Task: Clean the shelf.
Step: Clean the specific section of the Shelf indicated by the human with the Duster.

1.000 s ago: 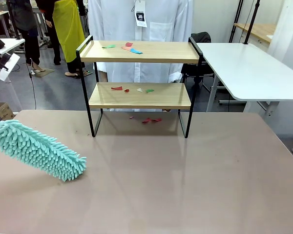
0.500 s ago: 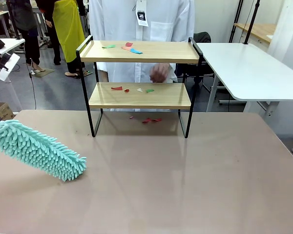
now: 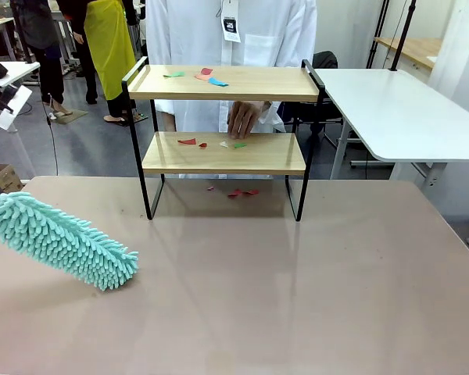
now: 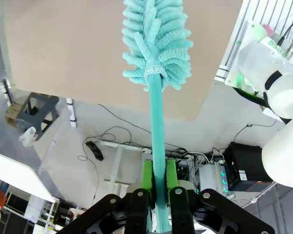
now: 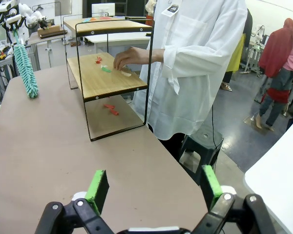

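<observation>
Holding duster point(image 3: 62, 238) left of the shelf point(image 3: 223, 82)

Left hand point(image 4: 158, 173) is clamping tight on the duster's handle, high over the bench point(image 3: 297, 273). Shelf is standing far centre, long axis crosswise, ahead-right of that nearer hand. Right hand point(image 5: 154, 187) is gaping wide, carrying nothing.

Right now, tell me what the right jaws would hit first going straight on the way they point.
Probably the shelf, at its near black end frame, with the person's white coat just beside that line. The table in between looks free; depth is unclear.
</observation>
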